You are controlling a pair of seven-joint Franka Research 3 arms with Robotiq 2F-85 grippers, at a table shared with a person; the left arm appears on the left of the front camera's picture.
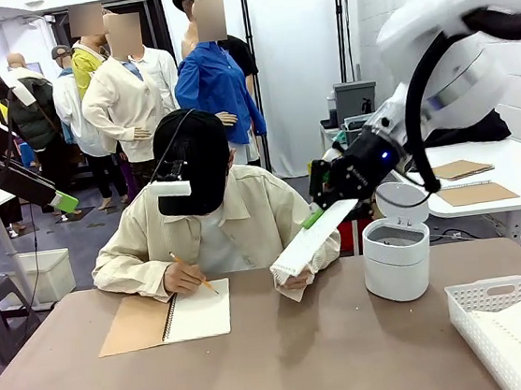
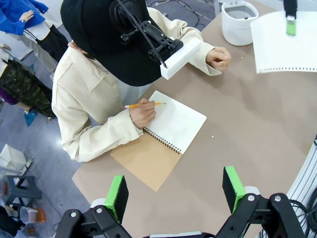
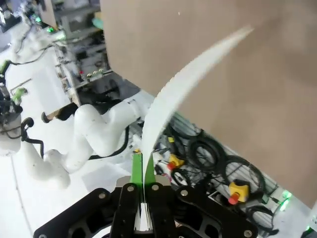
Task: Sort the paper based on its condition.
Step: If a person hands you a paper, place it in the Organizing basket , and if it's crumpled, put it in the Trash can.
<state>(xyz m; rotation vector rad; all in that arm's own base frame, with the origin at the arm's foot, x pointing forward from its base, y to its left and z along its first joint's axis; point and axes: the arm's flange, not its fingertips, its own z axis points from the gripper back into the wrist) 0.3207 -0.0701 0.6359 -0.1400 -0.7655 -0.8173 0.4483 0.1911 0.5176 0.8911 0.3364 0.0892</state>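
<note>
Front view cuts off the white slotted basket [image 1: 501, 318] at the bench's [image 1: 307, 359] near right corner, so the paper stacked inside it cannot be counted. One loose sheet of paper [image 1: 311, 240] is clearly in play: it hangs in the air over the middle of the bench, tilted, its top edge clamped in the right gripper [image 1: 315, 217]. In the right wrist view that sheet [image 3: 168, 104] rises from between the fully closed jaws and curves away, blurred toward its far tip. The left wrist view shows the same sheet [image 2: 285, 42] flat-on with its punched edge lowest, its right part cut off by the frame. The left gripper [image 2: 173, 191] hovers above the near bench, jaws wide apart and empty, well apart from the sheet. One spiral notebook [image 1: 167, 320] lies open before the person, whose hand [image 1: 183, 279] holds one pencil [image 2: 143, 105]. One white lidded bin [image 1: 397, 255] stands right of the sheet.
</note>
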